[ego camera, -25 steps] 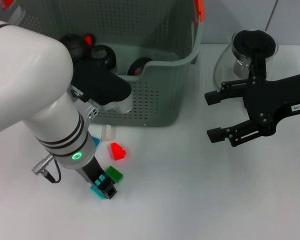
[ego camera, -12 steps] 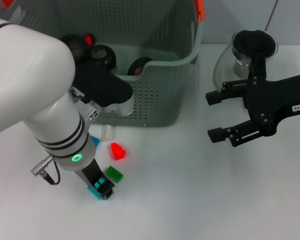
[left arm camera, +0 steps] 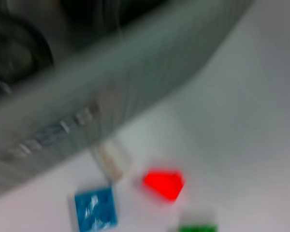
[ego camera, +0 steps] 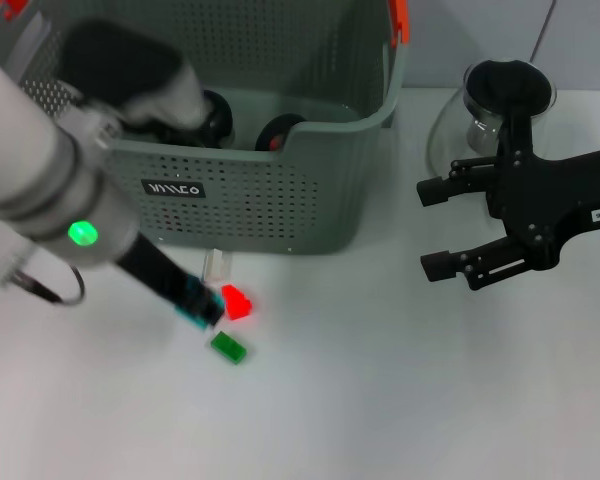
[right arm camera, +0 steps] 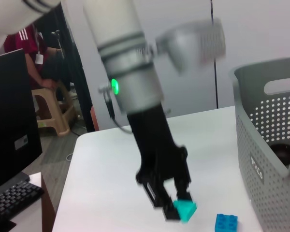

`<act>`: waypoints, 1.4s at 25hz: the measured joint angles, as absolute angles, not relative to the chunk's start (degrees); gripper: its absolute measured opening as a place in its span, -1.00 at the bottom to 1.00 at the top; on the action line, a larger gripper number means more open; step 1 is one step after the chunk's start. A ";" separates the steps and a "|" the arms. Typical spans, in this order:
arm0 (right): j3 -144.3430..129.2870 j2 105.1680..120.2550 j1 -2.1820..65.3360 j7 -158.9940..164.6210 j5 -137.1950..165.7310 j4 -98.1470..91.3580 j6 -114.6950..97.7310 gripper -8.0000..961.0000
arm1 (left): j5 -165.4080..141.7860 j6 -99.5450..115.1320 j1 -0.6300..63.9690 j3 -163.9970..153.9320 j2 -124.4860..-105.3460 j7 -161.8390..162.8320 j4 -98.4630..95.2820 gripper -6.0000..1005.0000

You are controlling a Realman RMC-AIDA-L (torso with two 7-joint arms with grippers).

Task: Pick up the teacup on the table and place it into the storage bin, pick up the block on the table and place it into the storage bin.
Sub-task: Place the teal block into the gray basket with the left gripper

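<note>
Left gripper [ego camera: 198, 305] low over the table [ego camera: 380, 400], clamped on a teal block [right arm camera: 185, 210], just at nine o'clock of the red block [ego camera: 236, 302]. Green block [ego camera: 228, 347] at six o'clock. Storage bin [ego camera: 310, 190] at twelve. Right gripper [ego camera: 437, 228] spread wide, empty, parked beside the glass pitcher [ego camera: 495, 100].

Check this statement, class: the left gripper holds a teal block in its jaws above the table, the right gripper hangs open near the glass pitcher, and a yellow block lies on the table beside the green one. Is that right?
One detail is wrong. The block beside the green block is red, not yellow; the head view shows it. The rest stands: the left gripper holds the teal block above the table, and the right gripper hangs open near the glass pitcher.
</note>
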State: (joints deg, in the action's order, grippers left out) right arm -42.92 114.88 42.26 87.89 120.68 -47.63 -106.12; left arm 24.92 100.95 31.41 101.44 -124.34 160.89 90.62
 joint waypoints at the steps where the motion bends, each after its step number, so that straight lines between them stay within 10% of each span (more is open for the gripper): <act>1: -42.80 114.88 42.24 87.90 120.67 -47.63 -106.24 0.96 | 27.21 102.25 31.58 105.31 -124.26 159.38 91.64 -0.16; 6: -41.43 114.67 42.16 88.12 120.64 -47.64 -107.47 0.95 | 37.60 106.38 35.91 124.87 -122.80 152.91 91.39 -0.12; 21: -39.90 114.48 42.58 89.77 120.58 -47.70 -108.65 0.96 | 42.81 83.25 49.38 134.68 -109.65 146.34 62.94 -0.03; 35: -39.90 114.88 42.98 89.49 120.04 -47.63 -107.99 0.96 | 38.04 73.51 48.47 133.79 -110.73 144.04 62.20 0.25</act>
